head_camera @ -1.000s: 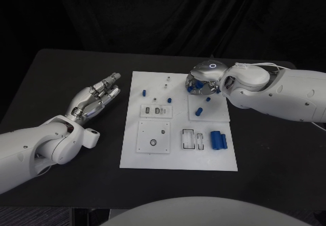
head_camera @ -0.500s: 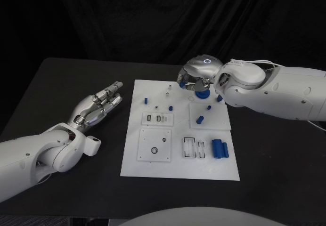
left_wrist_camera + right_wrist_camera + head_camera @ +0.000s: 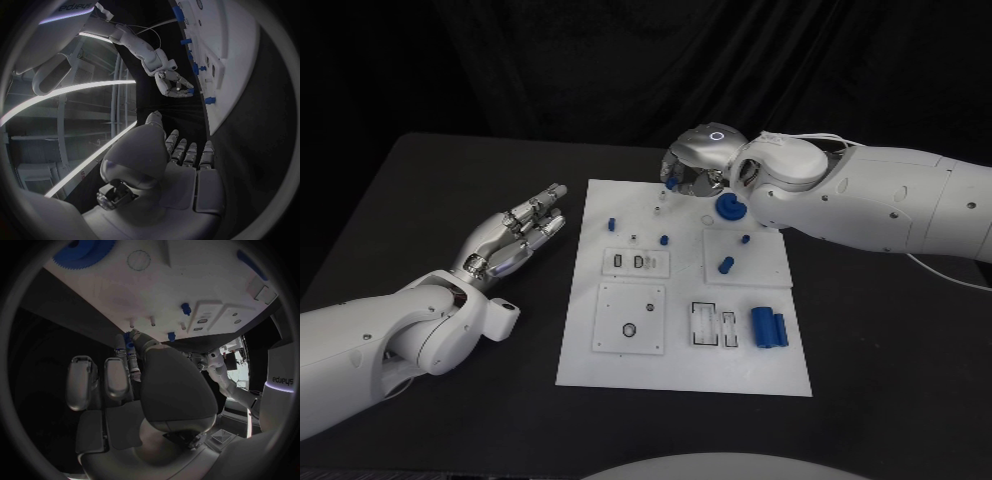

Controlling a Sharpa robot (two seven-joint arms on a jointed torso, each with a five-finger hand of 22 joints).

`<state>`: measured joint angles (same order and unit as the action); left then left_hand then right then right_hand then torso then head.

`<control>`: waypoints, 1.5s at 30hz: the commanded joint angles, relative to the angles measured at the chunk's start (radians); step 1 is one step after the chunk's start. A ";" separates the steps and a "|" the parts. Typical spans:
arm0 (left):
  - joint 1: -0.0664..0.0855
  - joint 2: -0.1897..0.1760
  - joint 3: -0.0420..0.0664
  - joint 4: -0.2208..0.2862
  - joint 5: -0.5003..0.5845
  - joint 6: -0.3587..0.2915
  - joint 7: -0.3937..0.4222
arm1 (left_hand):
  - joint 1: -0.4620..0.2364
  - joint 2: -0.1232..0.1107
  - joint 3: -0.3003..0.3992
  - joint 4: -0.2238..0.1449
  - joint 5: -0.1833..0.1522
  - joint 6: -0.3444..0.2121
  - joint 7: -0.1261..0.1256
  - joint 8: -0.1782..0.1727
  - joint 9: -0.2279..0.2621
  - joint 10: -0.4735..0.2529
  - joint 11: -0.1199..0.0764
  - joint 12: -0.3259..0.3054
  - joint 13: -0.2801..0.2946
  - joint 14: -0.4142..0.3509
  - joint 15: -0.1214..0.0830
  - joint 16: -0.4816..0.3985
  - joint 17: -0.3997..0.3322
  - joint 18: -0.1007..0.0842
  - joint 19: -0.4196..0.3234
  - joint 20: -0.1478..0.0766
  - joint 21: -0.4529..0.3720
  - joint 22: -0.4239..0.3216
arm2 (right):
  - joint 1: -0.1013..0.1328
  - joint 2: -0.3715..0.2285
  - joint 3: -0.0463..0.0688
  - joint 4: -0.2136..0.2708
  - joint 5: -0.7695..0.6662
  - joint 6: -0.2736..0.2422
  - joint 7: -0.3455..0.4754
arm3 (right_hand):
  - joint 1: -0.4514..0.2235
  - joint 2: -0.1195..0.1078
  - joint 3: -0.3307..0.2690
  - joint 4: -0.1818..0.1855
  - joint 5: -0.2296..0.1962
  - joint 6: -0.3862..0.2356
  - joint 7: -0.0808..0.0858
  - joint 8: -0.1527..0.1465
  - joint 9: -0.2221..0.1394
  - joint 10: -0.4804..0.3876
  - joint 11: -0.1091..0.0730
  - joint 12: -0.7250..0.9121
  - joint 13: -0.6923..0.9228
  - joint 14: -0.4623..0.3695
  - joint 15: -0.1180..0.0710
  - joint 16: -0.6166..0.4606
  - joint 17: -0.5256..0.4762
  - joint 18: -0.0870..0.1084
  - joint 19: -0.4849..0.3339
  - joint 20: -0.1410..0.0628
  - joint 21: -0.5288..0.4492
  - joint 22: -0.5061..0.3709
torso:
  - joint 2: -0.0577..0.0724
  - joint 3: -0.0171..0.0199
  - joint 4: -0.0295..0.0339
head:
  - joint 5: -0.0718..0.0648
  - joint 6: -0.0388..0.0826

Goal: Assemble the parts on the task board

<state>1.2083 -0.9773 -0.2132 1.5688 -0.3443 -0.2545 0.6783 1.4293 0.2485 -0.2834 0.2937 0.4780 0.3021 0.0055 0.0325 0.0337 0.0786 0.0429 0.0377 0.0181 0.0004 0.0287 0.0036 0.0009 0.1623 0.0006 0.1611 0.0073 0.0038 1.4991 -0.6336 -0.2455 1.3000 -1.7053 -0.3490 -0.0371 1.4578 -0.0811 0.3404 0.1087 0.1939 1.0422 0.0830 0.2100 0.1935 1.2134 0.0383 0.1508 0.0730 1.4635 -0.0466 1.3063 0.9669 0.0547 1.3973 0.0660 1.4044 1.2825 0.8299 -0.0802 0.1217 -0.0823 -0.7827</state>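
- The right hand [image 3: 692, 170] hangs over the far edge of the white board [image 3: 682, 372], its fingers curled down toward the middle of that edge.
- In the right wrist view a small blue piece [image 3: 128, 340] sits between the thumb and a fingertip, so the hand looks to be pinching it; from the head view the hold cannot be told.
- Just beyond those fingertips stand two thin bare pins [image 3: 152, 318] on the board, close by the pinched piece.
- Beside the right hand, toward its wrist, a blue gear [image 3: 730, 206] lies flat on the board.
- Farther from the hand, toward the robot, lie a short blue peg [image 3: 726, 264] and two blue cylinders [image 3: 769, 327] side by side; these are well apart from the fingers.
- The left hand [image 3: 514, 236] rests off the board's side over the black table [image 3: 877, 330], palm open, fingers spread and holding nothing.
- Step in hand, as I judge it: carrying the small blue piece to one of the pins at the far edge.
- The next move calls for lining the piece squarely over a pin and lowering it straight; a tilt could jam it or let it slip from the pinch.
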 commanded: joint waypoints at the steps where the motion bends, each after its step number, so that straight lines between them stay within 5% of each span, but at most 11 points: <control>1: 0.002 0.003 0.001 0.001 -0.003 0.013 0.188 | 0.010 0.003 0.006 -0.002 0.007 -0.001 0.005 0.001 0.000 -0.007 -0.003 -0.006 -0.001 0.000 0.007 -0.004 -0.001 0.018 0.003 0.007 -0.003 -0.001 | -0.005 0.007 0.001 -0.015 0.003 0.017 -0.011 | -0.002 0.006 0.000 0.004 0.004 0.029 0.001 -0.007 0.104 -0.007 0.006 -0.009 -0.001 0.000 0.002 -0.006 -0.001 0.016 0.000 0.000 -0.005 0.000 | 0.000 0.0003 0.0047 | -0.003 -0.001; 19: 0.002 0.006 0.001 0.000 -0.003 0.030 0.178 | 0.015 0.004 0.008 -0.002 0.010 -0.005 0.007 0.000 0.000 -0.010 -0.001 -0.008 -0.002 0.000 0.009 -0.004 -0.001 0.018 0.003 0.010 -0.003 -0.001 | -0.009 0.031 0.001 -0.037 0.003 0.059 -0.025 | -0.006 0.003 0.005 0.007 0.000 0.004 0.007 -0.029 0.107 -0.021 0.015 -0.045 -0.003 -0.003 0.007 -0.008 0.001 0.016 -0.003 0.004 -0.009 0.001 | 0.001 0.0003 -0.0031 | 0.002 -0.011; 45: 0.002 0.015 0.001 -0.015 -0.003 0.039 0.172 | 0.021 0.006 0.011 -0.002 0.013 -0.010 0.012 0.000 0.000 -0.013 0.000 -0.009 -0.002 0.000 0.013 -0.004 -0.001 0.018 0.003 0.015 -0.003 0.000 | -0.024 0.062 0.002 -0.065 0.003 0.068 -0.017 | -0.012 0.002 0.009 0.013 -0.001 -0.012 0.011 -0.045 0.108 -0.033 0.020 -0.072 -0.003 -0.006 0.007 -0.009 0.002 0.015 -0.002 0.005 -0.008 0.006 | 0.001 -0.0005 -0.0016 | 0.000 -0.021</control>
<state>1.2083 -0.9632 -0.2132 1.5531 -0.3445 -0.2267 0.6783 1.4420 0.2533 -0.2779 0.2938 0.4873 0.2948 0.0128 0.0325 0.0336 0.0716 0.0431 0.0338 0.0176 0.0004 0.0359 0.0036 0.0017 0.1625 0.0045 0.1720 0.0073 0.0038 1.4781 -0.5720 -0.2440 1.2365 -1.6999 -0.2835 -0.0426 1.4573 -0.0816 0.3494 0.1177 0.1957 1.0356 0.0895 0.1692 0.1942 1.1859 0.0574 0.0842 0.0709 1.4598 -0.0429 1.3014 0.9681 0.0547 1.3973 0.0660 1.3998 1.2891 0.8310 -0.0805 0.1202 -0.0832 -0.8029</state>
